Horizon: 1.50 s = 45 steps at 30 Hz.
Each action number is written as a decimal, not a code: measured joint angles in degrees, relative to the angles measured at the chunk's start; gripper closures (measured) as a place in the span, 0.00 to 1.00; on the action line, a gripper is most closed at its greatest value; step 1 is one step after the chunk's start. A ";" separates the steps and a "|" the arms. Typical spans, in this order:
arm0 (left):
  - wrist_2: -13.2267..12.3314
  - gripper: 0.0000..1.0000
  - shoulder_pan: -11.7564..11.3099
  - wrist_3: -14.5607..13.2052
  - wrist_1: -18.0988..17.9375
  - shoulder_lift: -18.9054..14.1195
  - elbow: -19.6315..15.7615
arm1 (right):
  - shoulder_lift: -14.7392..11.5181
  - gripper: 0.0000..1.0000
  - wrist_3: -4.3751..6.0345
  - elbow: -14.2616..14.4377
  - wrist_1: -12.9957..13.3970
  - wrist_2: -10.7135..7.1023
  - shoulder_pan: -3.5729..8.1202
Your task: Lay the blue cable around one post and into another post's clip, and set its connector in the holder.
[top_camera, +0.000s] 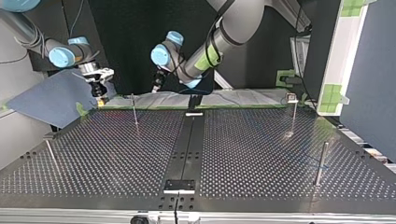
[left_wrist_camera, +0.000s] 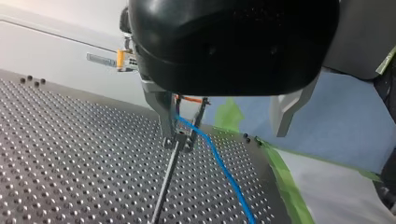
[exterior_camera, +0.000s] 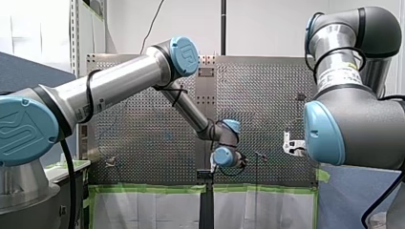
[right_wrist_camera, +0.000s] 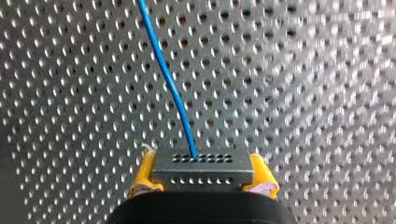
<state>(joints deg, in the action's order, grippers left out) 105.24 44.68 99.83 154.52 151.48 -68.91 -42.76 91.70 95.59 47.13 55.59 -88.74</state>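
The blue cable (left_wrist_camera: 224,173) runs from the clip on a thin metal post (left_wrist_camera: 169,173) and along the perforated table. My left gripper (left_wrist_camera: 224,137) hangs open over that clip, one metal finger (left_wrist_camera: 162,113) right beside the post. In the top view it (top_camera: 158,85) is near the far edge. In the right wrist view my right gripper (right_wrist_camera: 204,178) is shut on the black connector (right_wrist_camera: 203,166), held between yellow pads (right_wrist_camera: 144,176), and the cable (right_wrist_camera: 166,74) leads away from the connector over the table. In the top view this gripper (top_camera: 99,91) hovers at the far left corner.
In the top view further posts stand on the perforated table (top_camera: 261,154): one far right (top_camera: 292,114), one near right (top_camera: 321,162), one near left (top_camera: 50,155). A black holder (top_camera: 179,185) sits on the middle strip by the near edge. Green tape (left_wrist_camera: 285,182) lines the table's edge.
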 joint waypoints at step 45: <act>2.06 0.00 -1.59 7.82 -7.75 1.77 -5.51 | -0.27 1.00 1.47 11.27 9.49 4.36 2.46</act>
<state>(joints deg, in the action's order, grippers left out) 107.30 43.09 107.65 146.77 153.25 -74.42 -43.03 93.17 106.85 56.62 59.95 -86.28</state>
